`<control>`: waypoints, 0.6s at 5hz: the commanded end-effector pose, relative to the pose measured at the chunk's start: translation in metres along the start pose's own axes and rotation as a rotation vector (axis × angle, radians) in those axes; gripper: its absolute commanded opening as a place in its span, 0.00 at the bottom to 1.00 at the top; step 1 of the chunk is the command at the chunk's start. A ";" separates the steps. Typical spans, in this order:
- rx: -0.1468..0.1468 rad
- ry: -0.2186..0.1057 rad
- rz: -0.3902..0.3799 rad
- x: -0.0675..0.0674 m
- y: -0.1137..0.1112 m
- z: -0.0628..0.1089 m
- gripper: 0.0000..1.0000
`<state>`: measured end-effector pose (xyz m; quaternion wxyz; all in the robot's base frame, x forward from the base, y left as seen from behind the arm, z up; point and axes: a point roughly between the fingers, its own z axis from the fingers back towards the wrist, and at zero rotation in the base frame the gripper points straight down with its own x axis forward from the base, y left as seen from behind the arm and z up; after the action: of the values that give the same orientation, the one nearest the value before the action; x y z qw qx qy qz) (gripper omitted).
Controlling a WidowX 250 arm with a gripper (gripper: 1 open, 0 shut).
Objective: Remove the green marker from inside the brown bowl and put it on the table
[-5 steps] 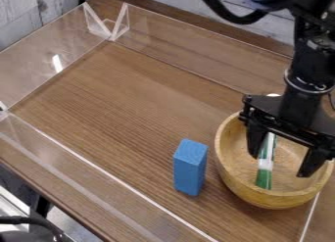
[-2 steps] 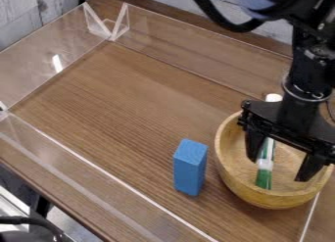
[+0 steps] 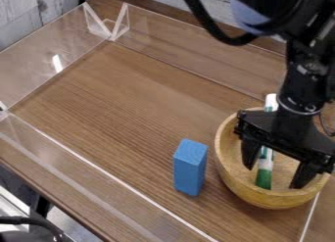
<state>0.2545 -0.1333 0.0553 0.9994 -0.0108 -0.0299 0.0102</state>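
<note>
Single camera view of a tabletop workspace. The table (image 3: pixel 118 99), a dark-brown wood-grain surface, fills most of the frame and is bordered by low clear acrylic walls (image 3: pixel 59 35) that run along the upper left and down the left and lower edges. At the lower right of the frame stands the brown bowl (image 3: pixel 236 179), a round light-wood vessel with a thick rim, set close to the right-hand edge of the table. Inside it lies the green marker (image 3: pixel 263 160), a slim green pen with white lettering and a pale end; it leans from the bowl's floor up toward the far rim, its lower tip near the front rim of the bowl. The black robot arm (image 3: pixel 304 74) enters from the upper right and points downward over the bowl. Its gripper (image 3: pixel 280 166) hangs with the claw spread wide, one finger to the left of the marker and the other to the right, both reaching down within the bowl's rim; the marker sits in the gap between them, and no finger is seen pressing on it. Just left of the bowl, standing on the table and apart from it, is a blue rectangular block (image 3: pixel 191 167), upright on its narrow face.
</note>
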 end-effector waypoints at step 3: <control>-0.016 -0.054 0.005 0.007 -0.004 -0.007 0.00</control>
<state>0.2581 -0.1335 0.0405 0.9989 -0.0121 -0.0416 0.0184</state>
